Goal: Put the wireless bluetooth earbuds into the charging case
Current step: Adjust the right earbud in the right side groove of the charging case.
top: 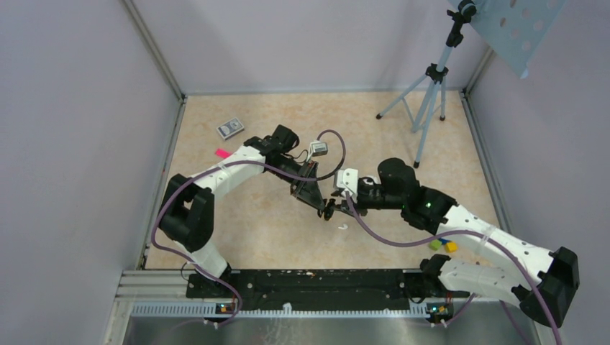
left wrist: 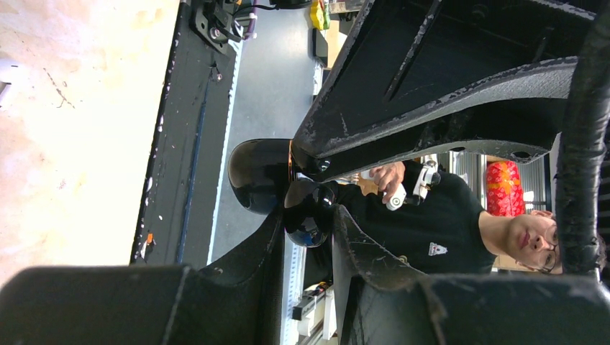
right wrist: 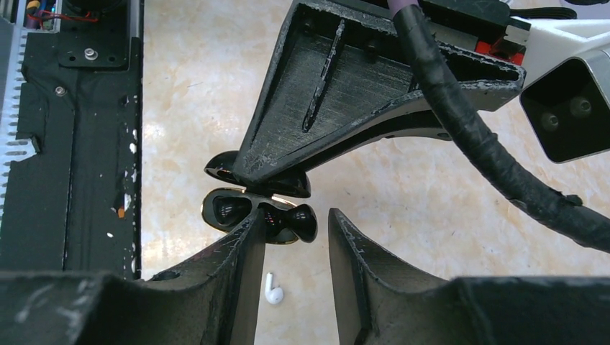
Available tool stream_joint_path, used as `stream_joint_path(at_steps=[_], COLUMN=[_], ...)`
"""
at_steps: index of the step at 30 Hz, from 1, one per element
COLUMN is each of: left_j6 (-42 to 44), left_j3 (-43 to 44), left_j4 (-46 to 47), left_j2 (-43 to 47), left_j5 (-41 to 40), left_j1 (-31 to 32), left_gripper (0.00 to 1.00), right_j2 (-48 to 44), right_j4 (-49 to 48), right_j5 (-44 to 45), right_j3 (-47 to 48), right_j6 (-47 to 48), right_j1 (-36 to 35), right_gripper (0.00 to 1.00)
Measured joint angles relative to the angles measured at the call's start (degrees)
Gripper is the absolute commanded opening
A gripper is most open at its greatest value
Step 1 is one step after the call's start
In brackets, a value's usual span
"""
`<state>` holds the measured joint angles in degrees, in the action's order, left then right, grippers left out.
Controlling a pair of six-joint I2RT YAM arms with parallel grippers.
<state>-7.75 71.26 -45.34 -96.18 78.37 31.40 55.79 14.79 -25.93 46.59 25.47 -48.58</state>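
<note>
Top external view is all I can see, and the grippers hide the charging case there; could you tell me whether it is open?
Observer: Yes; in the right wrist view the charging case, held by the left gripper, stands open.
Operator: Thank you. Is an earbud near it?
Observer: What looks like a black earbud sits at the case's edge, between the fingers of the right gripper.
Operator: Is it pinched?
Observer: It seems not; the jaws stand apart, with a gap between the earbud and one finger.
</note>
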Motion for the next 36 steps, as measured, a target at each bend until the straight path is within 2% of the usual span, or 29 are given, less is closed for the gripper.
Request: stream_joint_path(at_steps=[7,12,16,22,36], left_j6=[0.0,0.0,0.0,0.0,-3.9], left_j3=[0.0,0.2,0.3,0.9,1.7], left_j4=[-0.2,-1.0,-1.4,-1.4,0.5], left_j2=[0.0,0.0,0.0,0.0,0.0], left_j5=[-0.2,-0.5,-1.1,-1.5,-1.9], left_j1=[0.0,0.0,0.0,0.0,-0.3], left_gripper=[0.0,0.0,0.0,0.0,0.0], right_j2=[0.2,0.2,0.2,0.0,-2.1], right_j4=[0.0,0.0,0.0,-1.2,-6.4], right_j5=[-0.7,-0.6,-0.2,1.1,4.9], right_j3=[0.0,0.0,0.0,-0.1,-2.0], right_j6=[-0.2,-0.2,-0.6,-3.7,-16.8], right_j1=[0.0,0.0,0.0,0.0,0.1], right_gripper=[0.25,0.12,0.08,0.03,0.0])
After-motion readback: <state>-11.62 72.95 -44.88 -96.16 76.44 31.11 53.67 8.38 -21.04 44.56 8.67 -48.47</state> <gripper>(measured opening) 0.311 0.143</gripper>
